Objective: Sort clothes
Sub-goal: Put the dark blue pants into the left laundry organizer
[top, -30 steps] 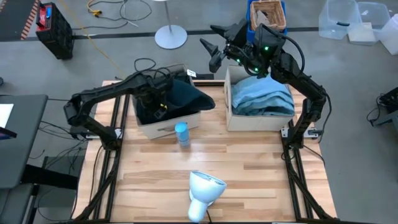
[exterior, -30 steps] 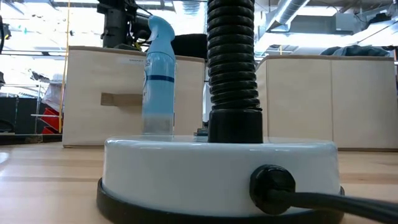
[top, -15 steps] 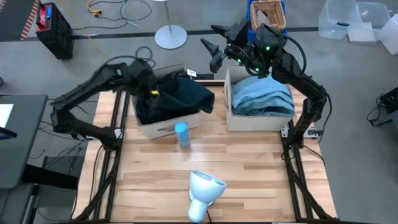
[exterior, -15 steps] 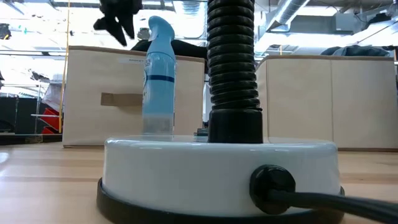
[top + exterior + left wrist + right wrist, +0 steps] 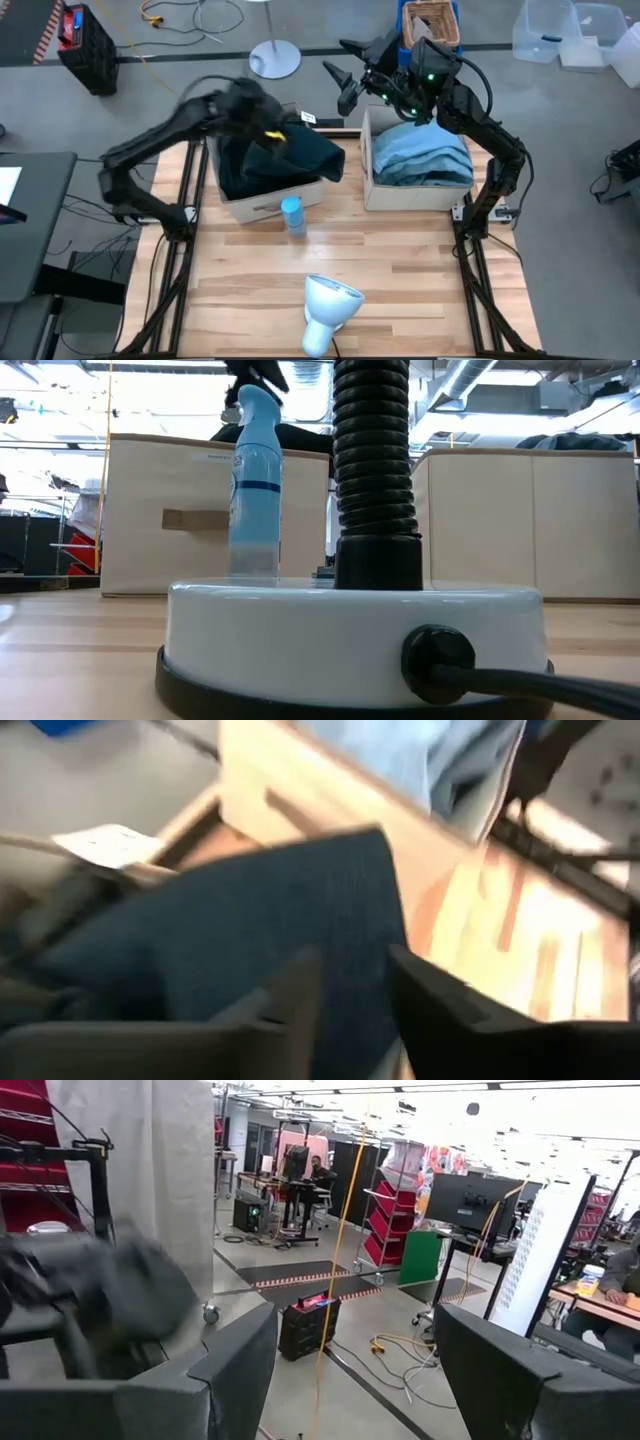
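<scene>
The left end effector (image 5: 262, 112) hangs blurred over the far side of the left beige box (image 5: 262, 203), above the dark clothes; in the left wrist view its two dark fingers (image 5: 300, 992) stand a little apart with nothing visible between them, yet whether they are released or clenched I cannot tell. Below it a dark teal-black garment (image 5: 300, 152) fills that box and spills over its right wall toward the gap between the boxes, a soft crumpled heap with a folded edge; the left wrist view shows the same deep blue-green cloth (image 5: 250, 945) close up. The right end effector (image 5: 347, 72) is held high past the far edge of the desk (image 5: 400, 265), near the far left corner of the right beige box (image 5: 415, 192), its fingers (image 5: 235, 1355) spread wide and empty, looking out into the room. In the right box lies a muted grey-blue garment (image 5: 422, 155), loosely folded in rounded layers and mounded above the rim. A small blue bottle (image 5: 292, 215) stands on the desk just in front of the left box, and in the low view it (image 5: 255, 485) rises before that box's front wall. A white lamp base (image 5: 328, 305) with a ribbed black hose (image 5: 375, 460) sits near the desk's front edge and blocks much of the low view.
</scene>
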`<action>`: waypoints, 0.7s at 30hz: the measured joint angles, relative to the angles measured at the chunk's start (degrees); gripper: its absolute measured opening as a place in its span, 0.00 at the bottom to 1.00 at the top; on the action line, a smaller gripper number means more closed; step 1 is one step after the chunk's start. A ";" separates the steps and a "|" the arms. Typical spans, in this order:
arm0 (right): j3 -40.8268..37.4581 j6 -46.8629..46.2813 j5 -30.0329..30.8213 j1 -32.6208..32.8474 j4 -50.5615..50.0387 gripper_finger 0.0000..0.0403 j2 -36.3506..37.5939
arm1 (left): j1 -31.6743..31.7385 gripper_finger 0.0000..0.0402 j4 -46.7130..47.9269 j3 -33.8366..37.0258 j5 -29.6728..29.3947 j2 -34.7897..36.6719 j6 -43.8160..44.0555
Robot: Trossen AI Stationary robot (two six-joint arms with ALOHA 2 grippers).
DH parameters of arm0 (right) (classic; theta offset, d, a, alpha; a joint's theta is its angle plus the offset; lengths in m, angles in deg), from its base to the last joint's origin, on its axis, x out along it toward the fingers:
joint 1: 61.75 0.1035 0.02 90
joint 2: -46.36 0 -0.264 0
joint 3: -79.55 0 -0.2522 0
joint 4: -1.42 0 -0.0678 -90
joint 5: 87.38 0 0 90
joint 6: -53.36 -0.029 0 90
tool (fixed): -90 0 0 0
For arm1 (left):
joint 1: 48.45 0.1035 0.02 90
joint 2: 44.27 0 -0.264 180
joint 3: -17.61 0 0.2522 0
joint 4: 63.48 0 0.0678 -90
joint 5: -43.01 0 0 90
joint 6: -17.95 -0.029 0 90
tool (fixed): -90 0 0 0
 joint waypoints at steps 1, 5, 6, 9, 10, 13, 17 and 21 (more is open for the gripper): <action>0.00 0.00 0.00 0.00 -0.01 0.71 0.00 | -0.12 0.25 -0.12 0.01 0.48 -1.69 -0.61; 0.00 -0.01 0.00 0.02 -0.02 0.71 0.00 | -0.13 0.05 -1.98 0.04 1.96 -6.74 -1.60; 0.00 -0.02 0.00 0.02 0.00 0.71 0.00 | 0.04 0.03 -1.65 0.04 2.15 -7.62 -2.12; 0.00 -0.02 0.01 0.05 -0.02 0.71 0.00 | 0.68 0.02 3.65 0.04 2.19 -9.90 -3.40; 0.00 -0.02 0.02 0.07 -0.02 0.71 0.00 | 0.81 0.02 5.93 0.04 1.68 -10.66 -3.58; 0.00 -0.02 0.00 0.07 -0.02 0.71 0.00 | 1.30 0.01 11.86 0.04 -3.19 -12.34 -4.01; 0.00 -0.02 0.00 0.07 -0.05 0.71 0.00 | 2.99 0.00 17.04 0.04 -8.79 -14.02 -3.92; 0.00 -0.02 0.02 0.15 -0.30 0.71 0.00 | 5.22 0.00 22.47 0.04 -12.11 -15.04 -1.85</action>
